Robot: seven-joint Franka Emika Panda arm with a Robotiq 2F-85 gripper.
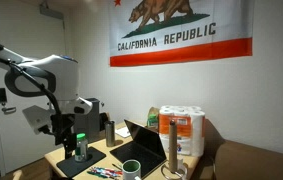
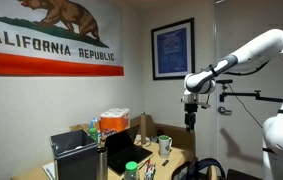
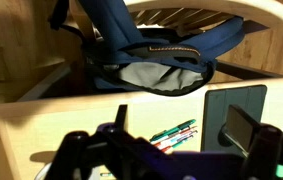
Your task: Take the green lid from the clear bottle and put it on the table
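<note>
The green lid sits on top of the clear bottle, which stands upright on the dark mat at the near end of the table. My gripper hangs just beside the bottle, well above lid height, and it also shows in an exterior view. In the wrist view the gripper is open, with nothing between its fingers. Below it are tan tabletop, a bunch of coloured pens and the dark mat's edge. The lid shows at the lower right edge of the wrist view.
A dark metal flask, an open black laptop, a green-and-white cup and paper towel rolls stand on the table. Pens lie near its front edge. A blue bag sits on a chair beyond the table.
</note>
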